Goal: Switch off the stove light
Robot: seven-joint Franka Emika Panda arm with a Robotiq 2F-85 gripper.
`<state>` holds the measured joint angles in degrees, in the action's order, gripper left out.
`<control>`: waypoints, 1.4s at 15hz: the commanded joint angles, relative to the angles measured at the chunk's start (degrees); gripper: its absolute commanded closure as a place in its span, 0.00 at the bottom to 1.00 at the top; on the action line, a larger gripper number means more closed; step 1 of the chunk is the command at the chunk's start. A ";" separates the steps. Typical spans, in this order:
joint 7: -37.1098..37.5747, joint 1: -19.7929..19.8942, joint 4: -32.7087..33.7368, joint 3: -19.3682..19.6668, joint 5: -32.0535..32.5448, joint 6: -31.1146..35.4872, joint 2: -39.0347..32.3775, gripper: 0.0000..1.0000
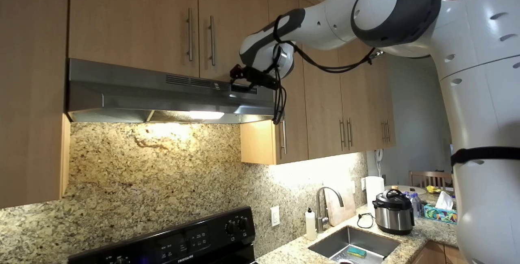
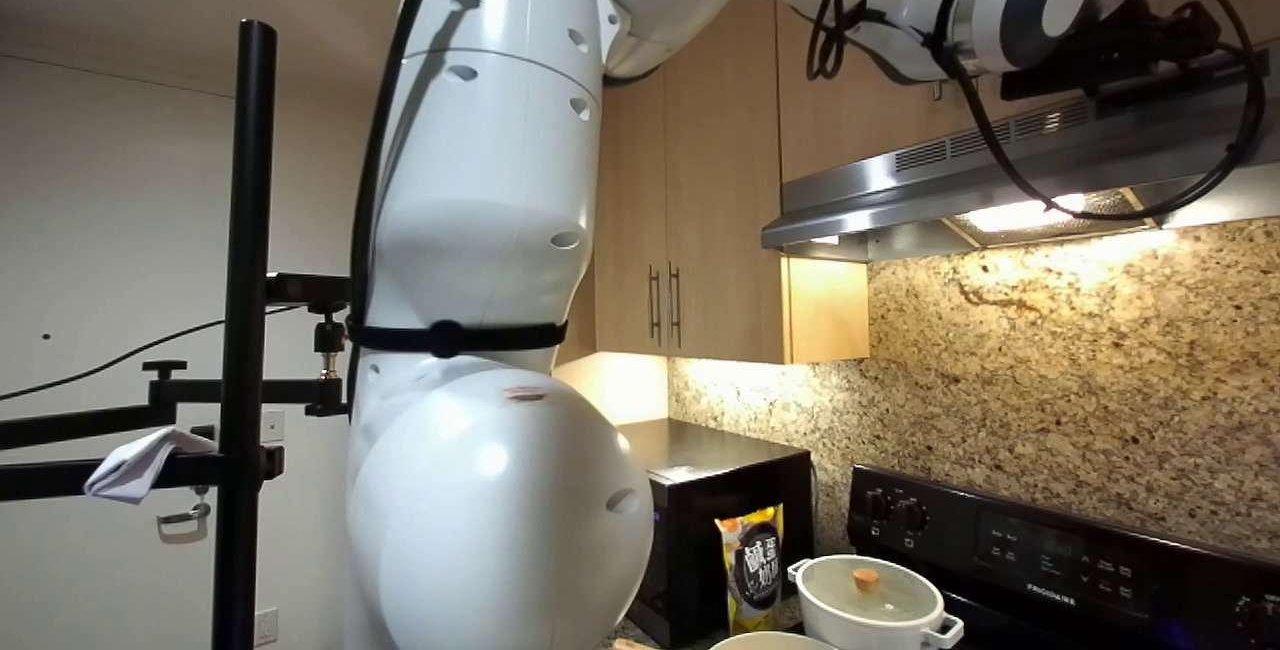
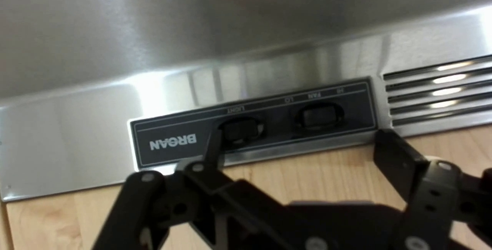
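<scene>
Stove light switch (image 3: 243, 130) is overlapped at one edge, in the wrist view, by a fingertip (image 3: 214, 148) of the gripper (image 3: 300, 138), whose fingers are spread well apart; whether it is touched cannot be told. It is set in a black panel (image 3: 280, 127), between the BROAN lettering (image 3: 173, 142) and the fan switch (image 3: 321, 116). The panel is mounted on the steel range hood (image 1: 162, 93), under which the stove light (image 1: 206, 115) is seen lit in both exterior views. Behind, the speckled stone backsplash (image 1: 162, 170) is brightly lit.
</scene>
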<state>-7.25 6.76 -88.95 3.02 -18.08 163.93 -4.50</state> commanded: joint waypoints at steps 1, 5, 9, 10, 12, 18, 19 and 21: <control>-5.06 0.18 0.64 -1.19 -3.45 -0.68 0.61 0.00; -7.25 -0.12 0.96 -2.24 -4.80 -0.72 1.09 0.00; -6.70 0.25 1.38 -2.09 -3.73 -1.22 0.33 0.00; -6.36 0.31 1.30 -1.92 -3.30 -1.47 0.17 0.00; -6.16 0.38 1.11 -1.73 -2.99 -2.15 0.05 0.00; -5.66 0.39 1.36 -1.18 -2.30 -3.54 -0.54 0.00; -5.54 0.43 1.39 -1.06 -2.10 -3.55 -0.61 0.00; -5.39 0.54 1.46 -0.82 -1.98 -3.75 -0.74 0.00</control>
<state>-11.06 6.69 -87.79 1.80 -20.32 161.50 -4.73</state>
